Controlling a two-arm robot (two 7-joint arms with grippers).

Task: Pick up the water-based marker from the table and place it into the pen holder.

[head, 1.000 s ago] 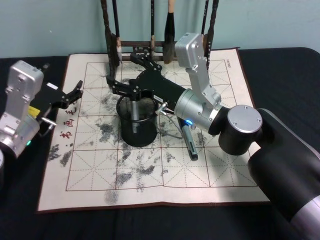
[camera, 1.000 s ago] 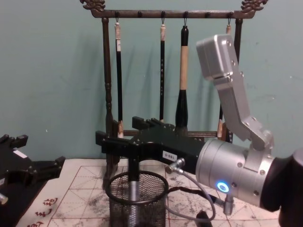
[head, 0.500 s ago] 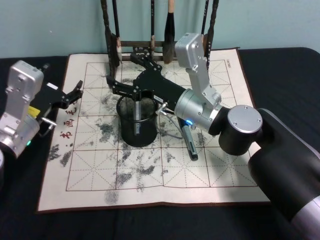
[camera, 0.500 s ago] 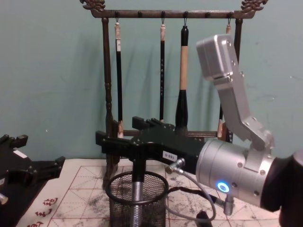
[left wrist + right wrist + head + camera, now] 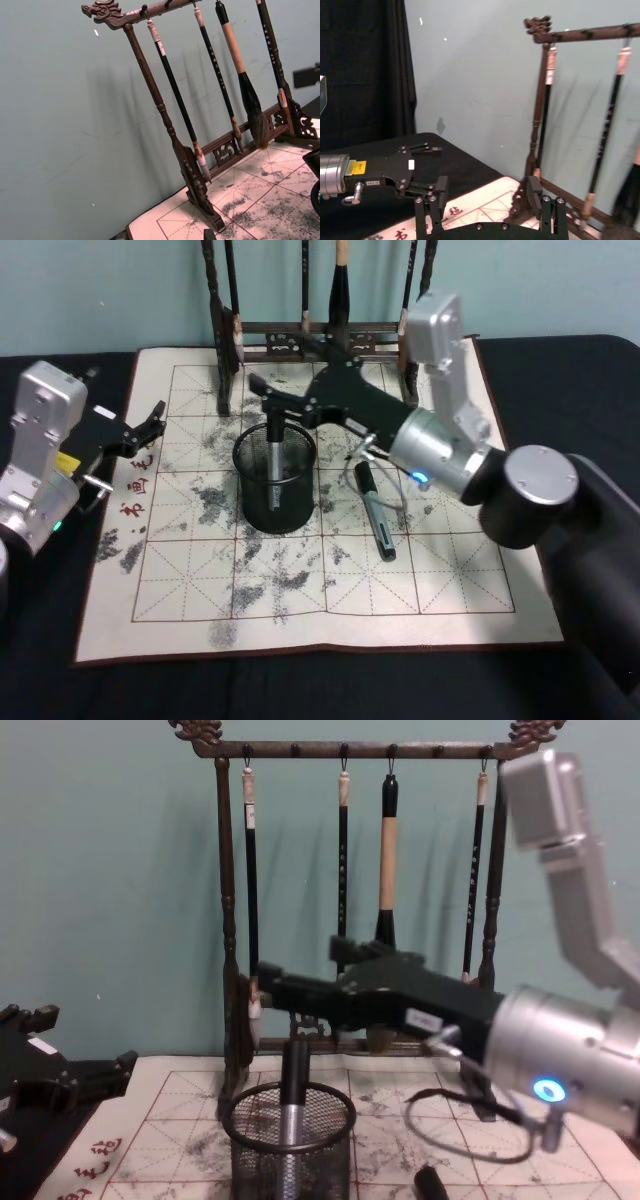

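Note:
The water-based marker [image 5: 272,456], grey with a black top, stands upright inside the pen holder [image 5: 272,510], a black wire-mesh cup on the ink-stained mat. The chest view shows the marker [image 5: 291,1105] rising above the pen holder's rim [image 5: 238,1116]. My right gripper [image 5: 268,395] hovers just above and behind the cup, open, touching nothing. In the right wrist view its fingers [image 5: 429,209] stand wide apart around empty air. My left gripper [image 5: 150,428] rests open at the mat's left edge, well away from the cup.
A second dark pen [image 5: 376,512] lies on the mat [image 5: 300,585] right of the cup. The tall wooden brush rack [image 5: 300,300] stands close behind my right gripper and shows large in the chest view as the brush rack [image 5: 345,870]. Black cloth surrounds the mat.
My right gripper let go of the marker and drew back, up and to the right. The marker dropped into the cup and now stands free. The left arm stayed still.

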